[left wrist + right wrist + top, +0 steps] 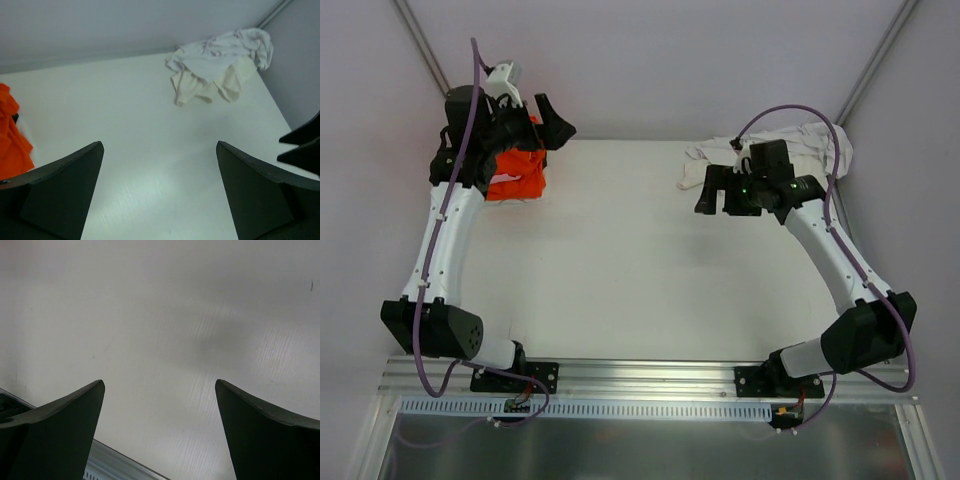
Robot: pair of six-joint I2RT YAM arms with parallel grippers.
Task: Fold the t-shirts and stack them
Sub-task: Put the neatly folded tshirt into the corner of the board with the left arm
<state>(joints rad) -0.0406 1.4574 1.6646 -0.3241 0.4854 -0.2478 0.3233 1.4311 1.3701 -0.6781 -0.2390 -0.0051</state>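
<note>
A bright orange t-shirt point(516, 176) lies crumpled at the far left of the table, partly under my left arm; its edge point(11, 141) shows at the left of the left wrist view. A crumpled heap of white and cream t-shirts point(807, 143) point(220, 64) sits in the far right corner. My left gripper point(558, 122) point(160, 145) hangs open just right of the orange shirt, with nothing between its fingers. My right gripper point(706, 190) point(160, 382) is open and empty over bare table, left of the white heap.
Grey walls close the table point(620, 260) at the back and sides. The metal rail point(640, 378) point(112, 460) runs along the near edge by the arm bases. The right gripper's fingers point(304, 146) show at the right edge of the left wrist view.
</note>
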